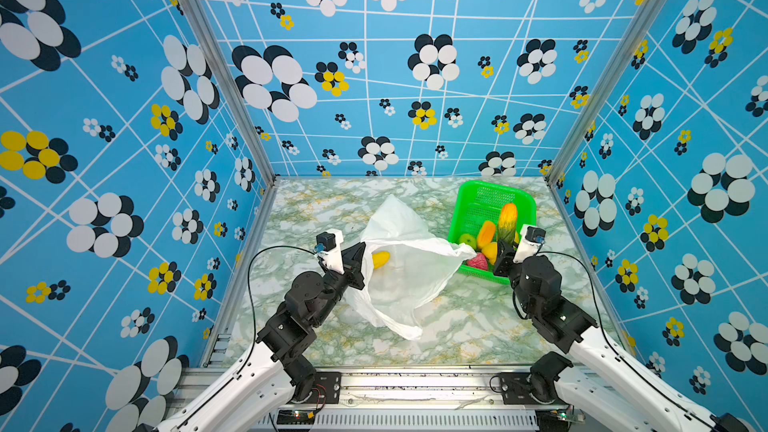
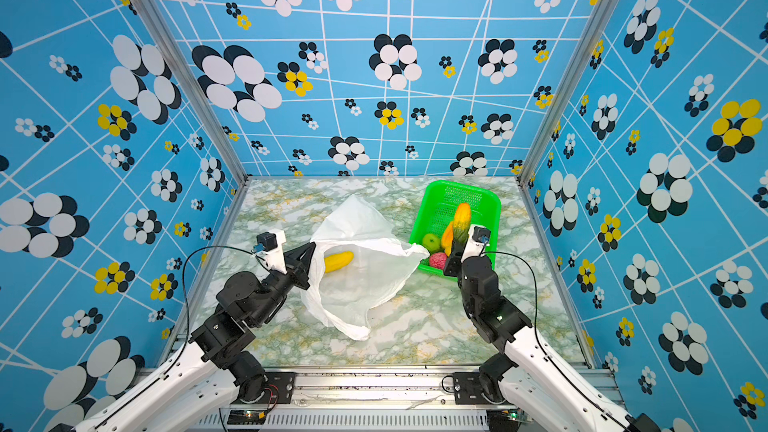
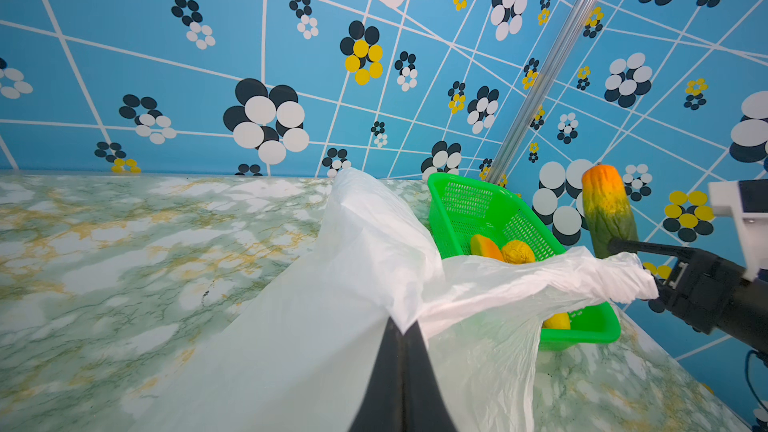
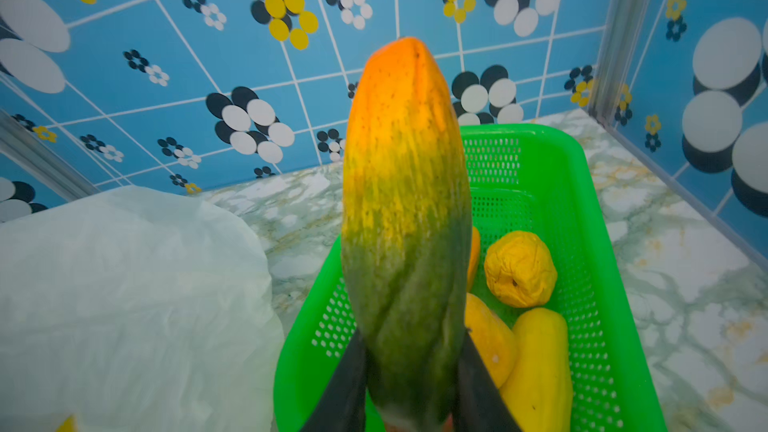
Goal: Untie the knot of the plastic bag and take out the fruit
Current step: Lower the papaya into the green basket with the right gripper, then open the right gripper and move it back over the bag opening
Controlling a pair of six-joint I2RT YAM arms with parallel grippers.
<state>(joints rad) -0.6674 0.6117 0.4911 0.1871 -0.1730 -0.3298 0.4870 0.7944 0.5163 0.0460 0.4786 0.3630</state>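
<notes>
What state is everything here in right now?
Thin white plastic bag: untied, mouth open, lying on the table.
Yellow oblong fruit: inside the bag.
Green mesh basket: holding several fruits.
Long orange-green fruit: held upright over the basket.
Left jaws: shut on the bag's rim.
Right jaws: shut on the orange-green fruit.

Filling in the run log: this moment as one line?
left claw: shut on plastic bag | right claw: shut on papaya above green basket | yellow fruit inside bag
</notes>
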